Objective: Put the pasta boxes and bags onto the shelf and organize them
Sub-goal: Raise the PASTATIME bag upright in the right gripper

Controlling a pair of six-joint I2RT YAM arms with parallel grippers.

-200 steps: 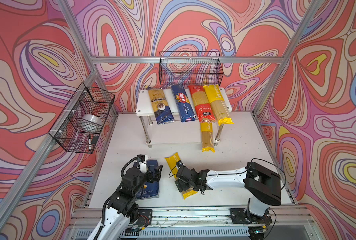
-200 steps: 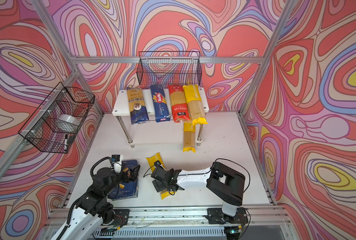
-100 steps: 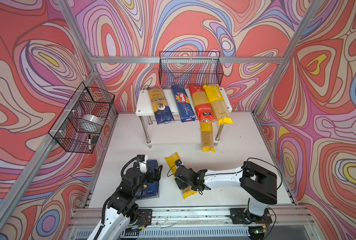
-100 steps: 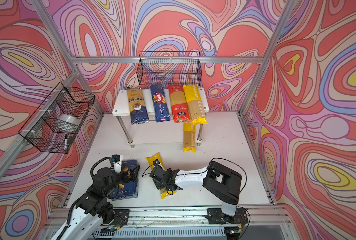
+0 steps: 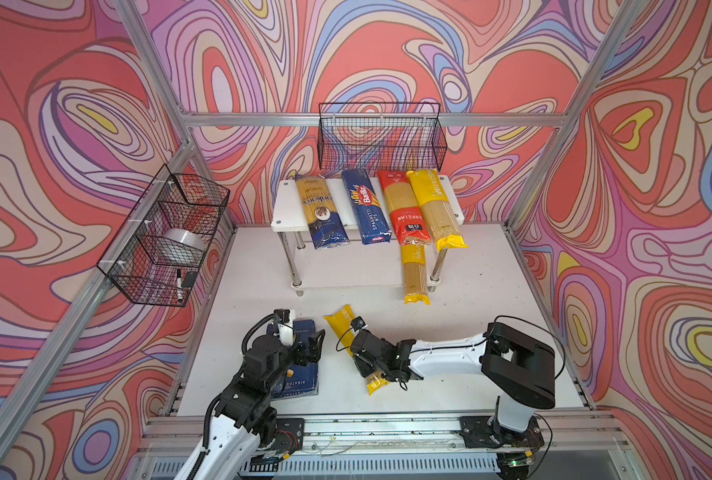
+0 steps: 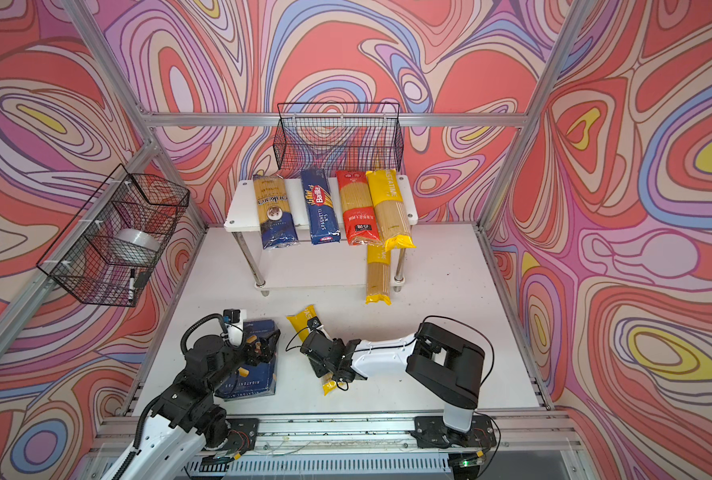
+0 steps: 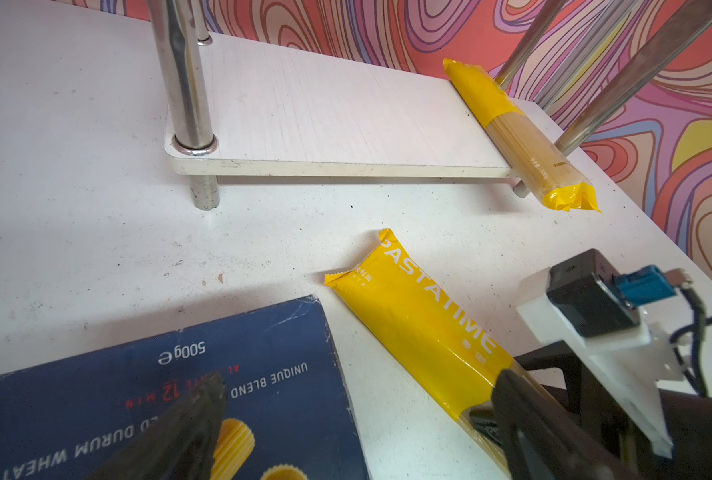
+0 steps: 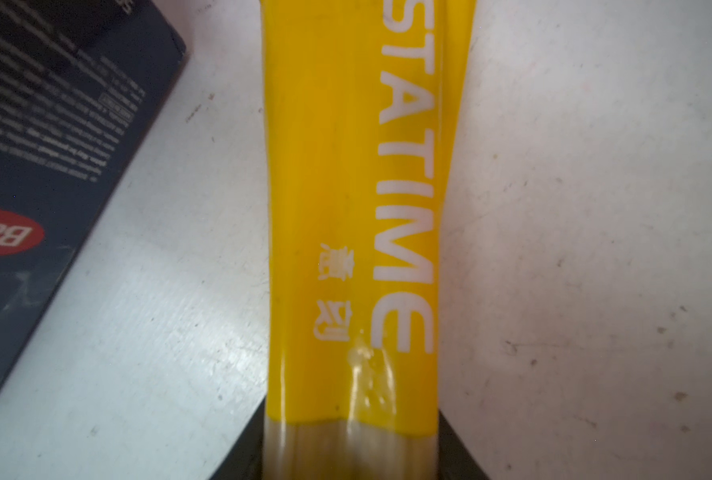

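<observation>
— Where's the packet?

— The yellow PASTATIME packet [image 5: 339, 322] lies flat on the table [image 5: 470, 332], near my edge. It sits just right of the rigatoni box [image 5: 300, 376], not touching it. Long axis is diagonal. The near end is toward my right arm's base, and the far end points at the shelf [image 5: 284, 210], leaning a little left.

— Jaws?

— My right gripper [image 8: 350, 455] sits across the packet's width, about mid-length, where the yellow print meets the clear window. Wrist view shows one finger against each flank, with the packet running straight out between them. I read that as grasping it. The packet is on the table, not lifted. My left gripper [image 7: 360, 386] hangs spread wide above the box's far corner, holding nothing.

— Which arm takes it?

— Right. The left is nearer the box.

— Where to?

— The top board carries four across: blue-and-gold bag [image 5: 323, 216], spaghetti box [image 5: 366, 212], red bag [image 5: 400, 203], yellow bag [image 5: 433, 203]. Full, I judge. The lower board [image 7: 325, 112] has a second yellow packet [image 5: 415, 276] at its right end, poking out the front, with bare board left of it. So: lift, carry forward, swing the axis front-to-back. With a mid-length grip the ends may droop and catch the board's front edge.
</observation>
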